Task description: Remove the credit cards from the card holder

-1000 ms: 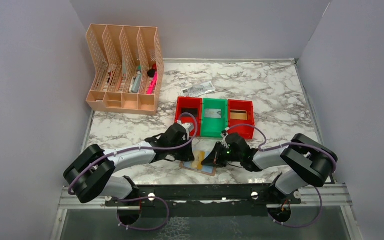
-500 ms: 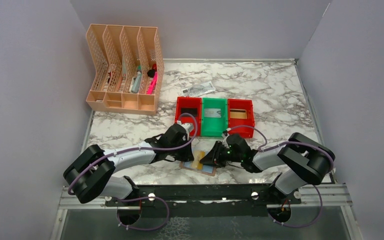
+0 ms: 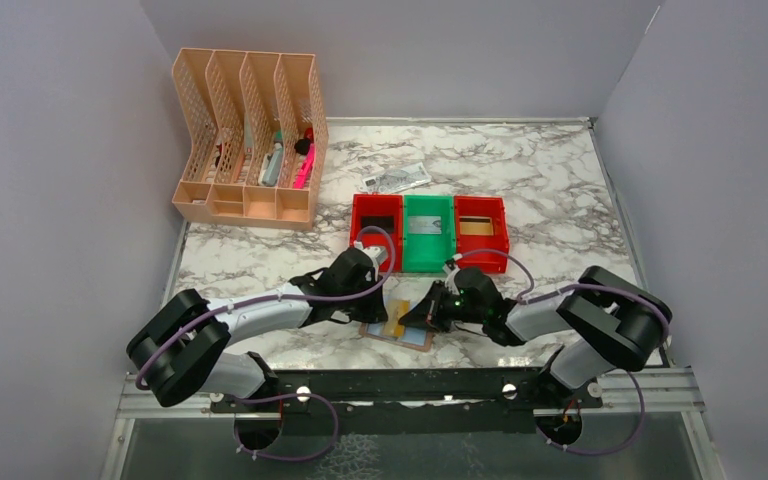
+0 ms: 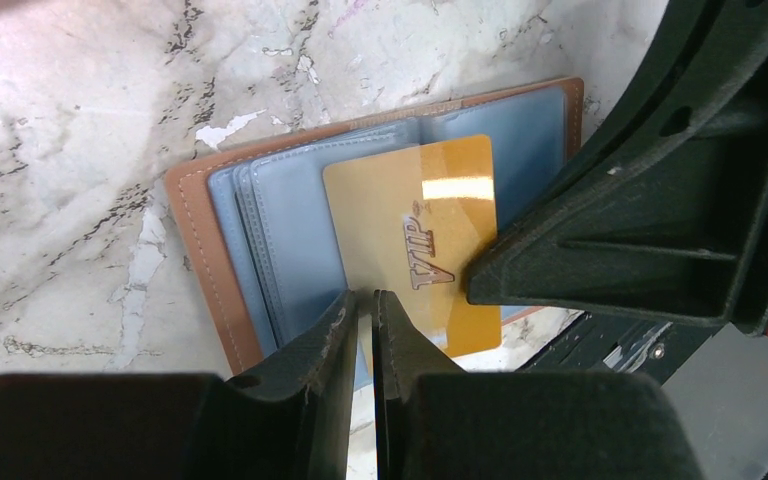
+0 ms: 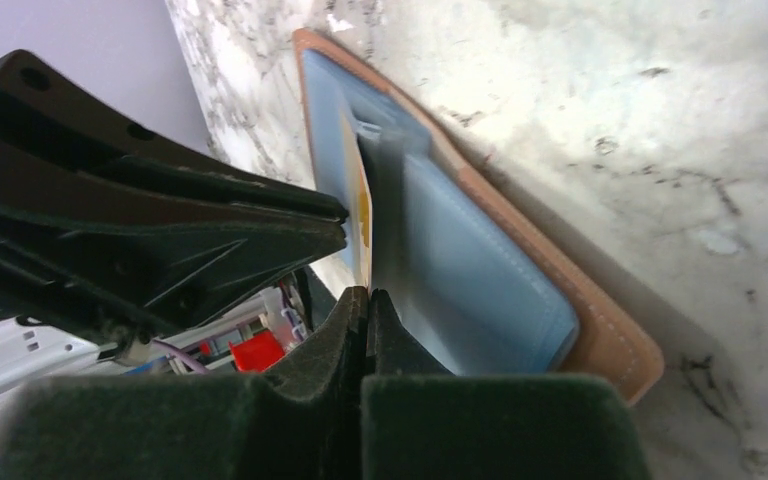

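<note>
Now we are hovering our left hand [image 4: 365, 300] at the near edge of the gold card [image 4: 410, 230], fingers almost together; whether they are gripping it, we cannot tell. The card is tilted up out of the open holder [image 4: 200, 250] on the tabletop [image 4: 60, 150]. Our right hand [image 5: 365, 295] is pressing closed, tips at the card's edge.

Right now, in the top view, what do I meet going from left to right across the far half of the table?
Organizer → left red bin → green bin → right red bin.
</note>
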`<state>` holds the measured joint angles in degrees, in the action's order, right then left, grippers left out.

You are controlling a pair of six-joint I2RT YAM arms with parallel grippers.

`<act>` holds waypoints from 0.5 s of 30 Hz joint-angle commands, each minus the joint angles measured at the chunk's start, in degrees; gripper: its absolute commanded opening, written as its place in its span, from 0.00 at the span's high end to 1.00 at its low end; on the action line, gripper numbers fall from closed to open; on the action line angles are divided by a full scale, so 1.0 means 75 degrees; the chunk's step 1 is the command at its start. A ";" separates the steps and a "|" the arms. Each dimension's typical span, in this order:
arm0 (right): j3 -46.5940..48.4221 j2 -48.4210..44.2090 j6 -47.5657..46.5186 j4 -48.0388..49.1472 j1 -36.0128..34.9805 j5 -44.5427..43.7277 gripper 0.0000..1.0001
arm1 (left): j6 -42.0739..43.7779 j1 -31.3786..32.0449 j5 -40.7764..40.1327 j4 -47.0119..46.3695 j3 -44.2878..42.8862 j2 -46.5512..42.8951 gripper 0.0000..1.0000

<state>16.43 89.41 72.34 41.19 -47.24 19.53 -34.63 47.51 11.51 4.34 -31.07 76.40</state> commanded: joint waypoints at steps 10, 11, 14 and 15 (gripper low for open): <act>-0.0372 -0.0739 -0.0055 -0.0785 0.0030 -0.0551 0.93 | 0.0326 0.0070 -0.0233 0.0436 0.0002 0.0167 0.84; -0.0340 -0.0701 -0.0042 -0.0726 0.0030 -0.0532 0.91 | 0.0334 0.0065 -0.0207 0.0424 0.0002 0.0172 0.84; -0.0282 -0.0600 0.0003 -0.0614 0.0030 -0.0560 0.81 | 0.0340 0.0082 -0.0155 0.0399 0.0023 0.0174 0.84; -0.0280 -0.0576 0.0030 -0.0567 0.0030 -0.0583 0.79 | 0.0340 0.0083 -0.0152 0.0392 0.0037 0.0173 0.84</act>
<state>14.20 83.96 72.16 36.73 -47.24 17.12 -33.82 47.77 11.33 4.21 -31.16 76.47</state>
